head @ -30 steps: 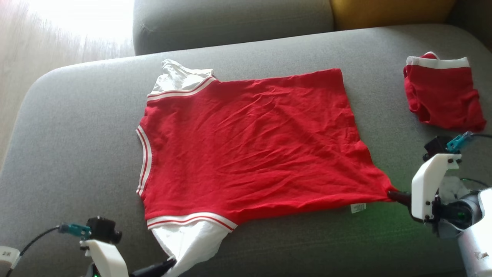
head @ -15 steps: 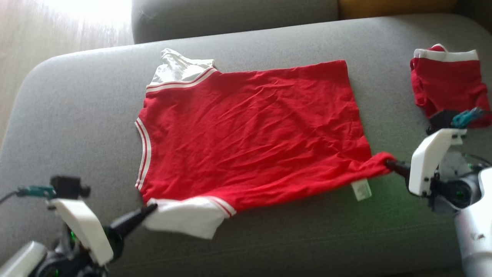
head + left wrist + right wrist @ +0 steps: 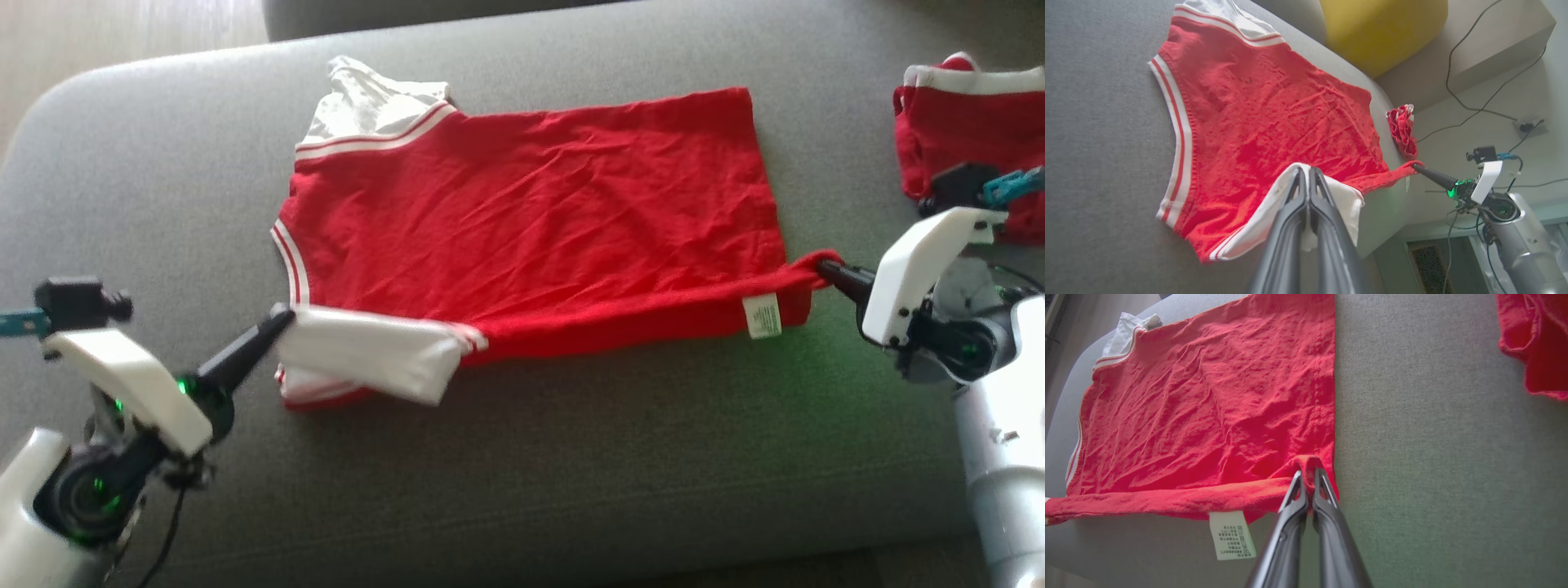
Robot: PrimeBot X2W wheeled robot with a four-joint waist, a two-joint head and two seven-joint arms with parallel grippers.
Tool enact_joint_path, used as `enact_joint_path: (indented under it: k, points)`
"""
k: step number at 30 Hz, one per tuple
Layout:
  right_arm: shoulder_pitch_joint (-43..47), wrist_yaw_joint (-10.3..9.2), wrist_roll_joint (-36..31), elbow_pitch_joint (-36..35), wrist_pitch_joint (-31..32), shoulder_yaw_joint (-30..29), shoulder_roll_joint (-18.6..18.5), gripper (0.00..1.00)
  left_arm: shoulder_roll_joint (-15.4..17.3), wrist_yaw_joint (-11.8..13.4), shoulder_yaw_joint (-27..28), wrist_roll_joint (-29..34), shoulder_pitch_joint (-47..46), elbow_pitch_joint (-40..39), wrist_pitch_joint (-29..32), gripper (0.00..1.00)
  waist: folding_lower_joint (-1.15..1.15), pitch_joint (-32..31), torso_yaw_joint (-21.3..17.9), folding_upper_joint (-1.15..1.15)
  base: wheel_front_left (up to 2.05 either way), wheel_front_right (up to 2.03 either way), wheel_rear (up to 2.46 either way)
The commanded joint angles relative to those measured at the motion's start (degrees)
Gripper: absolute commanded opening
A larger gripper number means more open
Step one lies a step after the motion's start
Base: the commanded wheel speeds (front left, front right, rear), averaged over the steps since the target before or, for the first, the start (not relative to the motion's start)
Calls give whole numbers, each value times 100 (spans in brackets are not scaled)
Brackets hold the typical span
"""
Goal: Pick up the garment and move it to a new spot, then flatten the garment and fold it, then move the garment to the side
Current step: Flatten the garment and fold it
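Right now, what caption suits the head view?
Left gripper and right gripper pinch the folded-over edge of the red T-shirt on a grey sofa.

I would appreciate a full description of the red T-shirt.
The red T-shirt is wrinkled knit with white sleeves and striped white trim. It lies mostly flat on the grey sofa cushion, its near edge folded over, white care label showing. The left gripper pinches the near sleeve, the right gripper a hem corner.
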Motion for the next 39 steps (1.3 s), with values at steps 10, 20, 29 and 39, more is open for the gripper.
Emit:
enact_joint_path:
  k: [10,20,29,39]
  points:
    - [-789,-1,-116,534,-527,86,93,0,-91,130,526,-208,-803,301,-121,0,0,376,13,0,0,0,0]
    - [-1242,-1,-13,997,-1048,242,93,0,-212,315,513,-6,-1176,516,-198,0,0,724,46,0,0,0,0]
    - [-1471,-1,149,1299,-1321,443,41,0,-356,393,417,182,-1438,760,-242,0,0,891,76,0,0,0,0]
    - [-1672,-1,379,1542,-1760,636,4,100,-539,480,406,382,-1733,1042,-448,7,0,994,50,0,0,0,0]
